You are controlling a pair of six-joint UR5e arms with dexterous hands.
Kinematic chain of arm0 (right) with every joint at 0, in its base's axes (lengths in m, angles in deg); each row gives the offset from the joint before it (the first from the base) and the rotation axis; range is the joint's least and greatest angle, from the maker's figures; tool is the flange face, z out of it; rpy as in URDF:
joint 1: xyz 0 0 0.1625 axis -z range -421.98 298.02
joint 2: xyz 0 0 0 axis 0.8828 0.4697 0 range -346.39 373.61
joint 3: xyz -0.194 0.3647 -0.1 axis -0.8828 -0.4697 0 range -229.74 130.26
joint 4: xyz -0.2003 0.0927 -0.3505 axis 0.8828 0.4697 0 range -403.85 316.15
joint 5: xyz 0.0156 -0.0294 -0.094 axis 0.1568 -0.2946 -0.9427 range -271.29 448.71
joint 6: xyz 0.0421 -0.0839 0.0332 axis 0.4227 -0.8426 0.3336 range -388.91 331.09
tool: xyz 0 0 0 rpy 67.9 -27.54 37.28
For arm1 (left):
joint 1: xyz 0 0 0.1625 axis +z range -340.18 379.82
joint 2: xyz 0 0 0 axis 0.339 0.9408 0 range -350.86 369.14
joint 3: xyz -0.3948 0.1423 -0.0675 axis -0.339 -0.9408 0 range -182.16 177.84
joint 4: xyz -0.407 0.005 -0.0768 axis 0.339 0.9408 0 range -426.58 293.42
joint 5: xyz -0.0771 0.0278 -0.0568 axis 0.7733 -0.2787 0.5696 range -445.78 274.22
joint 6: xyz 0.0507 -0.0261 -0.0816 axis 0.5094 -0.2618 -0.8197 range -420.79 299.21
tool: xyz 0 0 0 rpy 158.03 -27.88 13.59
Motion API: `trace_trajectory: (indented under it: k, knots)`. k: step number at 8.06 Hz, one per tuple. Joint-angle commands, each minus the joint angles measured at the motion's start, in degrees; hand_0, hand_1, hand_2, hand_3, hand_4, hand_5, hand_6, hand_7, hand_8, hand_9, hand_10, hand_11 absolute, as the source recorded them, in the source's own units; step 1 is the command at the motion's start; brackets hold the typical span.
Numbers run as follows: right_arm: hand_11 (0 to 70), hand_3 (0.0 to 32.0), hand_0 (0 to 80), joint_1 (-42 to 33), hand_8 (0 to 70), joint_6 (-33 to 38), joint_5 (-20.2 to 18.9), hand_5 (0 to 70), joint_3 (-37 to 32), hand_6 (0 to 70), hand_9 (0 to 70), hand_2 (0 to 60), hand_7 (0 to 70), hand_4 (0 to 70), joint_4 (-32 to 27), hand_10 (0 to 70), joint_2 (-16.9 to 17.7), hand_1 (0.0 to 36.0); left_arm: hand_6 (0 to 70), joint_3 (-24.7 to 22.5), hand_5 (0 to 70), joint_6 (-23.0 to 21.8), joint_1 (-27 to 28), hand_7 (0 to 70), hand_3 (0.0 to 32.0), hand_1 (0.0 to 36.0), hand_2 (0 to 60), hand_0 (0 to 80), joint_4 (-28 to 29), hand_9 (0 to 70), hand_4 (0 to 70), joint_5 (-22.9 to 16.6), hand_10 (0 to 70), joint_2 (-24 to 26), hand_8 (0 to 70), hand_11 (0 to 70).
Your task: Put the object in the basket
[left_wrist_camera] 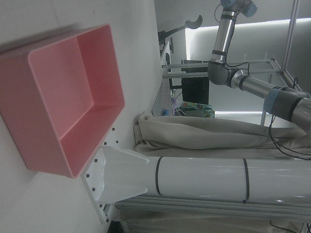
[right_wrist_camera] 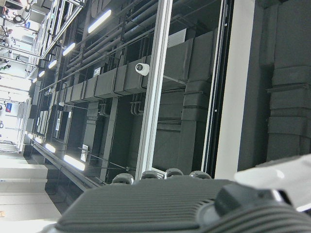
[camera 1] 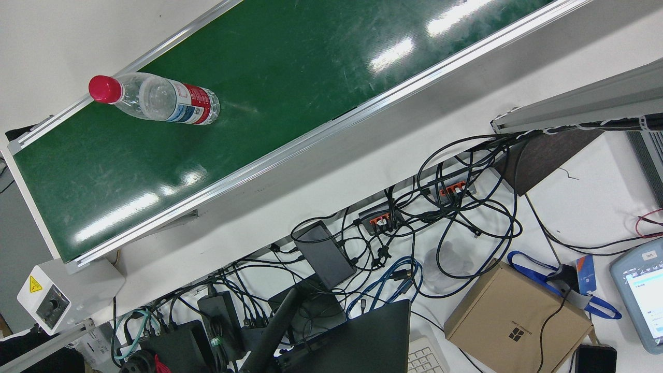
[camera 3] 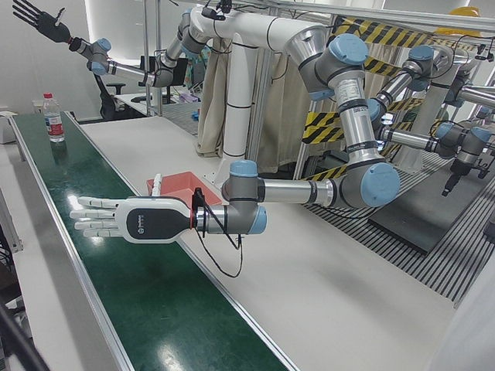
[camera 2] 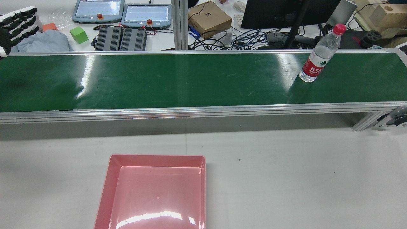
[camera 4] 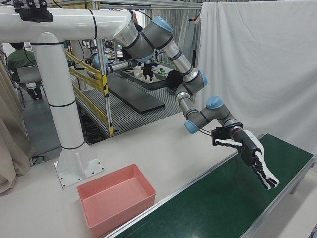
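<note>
Progress: nothing is placed yet. The pink basket (camera 2: 155, 156) sits empty on the white table (camera 2: 286, 175), and by my reading the whole pick and carry remains.

Bottle: the water bottle (camera 2: 319, 57) stands upright on the green belt (camera 2: 190, 79), midway between its rails at the right end in the rear view.

Left hand: I hold the left hand (camera 3: 116, 218) over the belt's opposite end, fingers (camera 3: 87, 216) stretched flat and grasping nothing, well apart from the bottle.

Right hand: the right hand (camera 3: 39, 19) is raised high above the bottle's end, fingers splayed and empty, nowhere near touching it.

Next: I judge the right hand is better placed to reach it.
</note>
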Motion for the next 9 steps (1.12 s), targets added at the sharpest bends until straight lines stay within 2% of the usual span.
trace_trajectory:
  k: [1,3,4,9]
  knots:
    - [0.0,0.0,0.0,0.01,0.0,0.00,0.00,0.0,0.00,0.0,0.0,0.0,0.0,0.0,0.00,0.0,0.00,0.0,1.3,-0.09,6.0,0.09,-0.05,0.0,0.0,4.6,0.0,48.8,0.11,0.0,11.9,0.06,3.5,-0.09,1.6,5.9]
    - [0.0,0.0,0.0,0.01,0.0,0.00,0.00,0.0,0.00,0.0,0.0,0.0,0.0,0.0,0.00,0.0,0.00,0.0,2.1,-0.09,3.0,0.17,-0.05,0.6,0.0,4.5,0.0,49.1,0.11,0.7,13.4,0.06,3.9,-0.35,2.1,6.5]
    - [0.0,0.0,0.0,0.01,0.0,0.00,0.00,0.0,0.00,0.0,0.0,0.0,0.0,0.0,0.00,0.0,0.00,0.0,1.3,-0.09,1.3,0.17,-0.05,0.3,0.0,3.9,0.0,48.8,0.02,0.5,11.9,0.06,3.4,-0.36,1.2,5.9]
    - [0.0,0.0,0.0,0.01,0.0,0.00,0.00,0.0,0.00,0.0,0.0,0.0,0.0,0.0,0.00,0.0,0.00,0.0,0.6,-0.44,3.7,0.17,-0.40,0.0,0.0,3.6,0.0,48.4,0.02,0.0,10.6,0.06,3.7,-0.44,0.9,6.2]
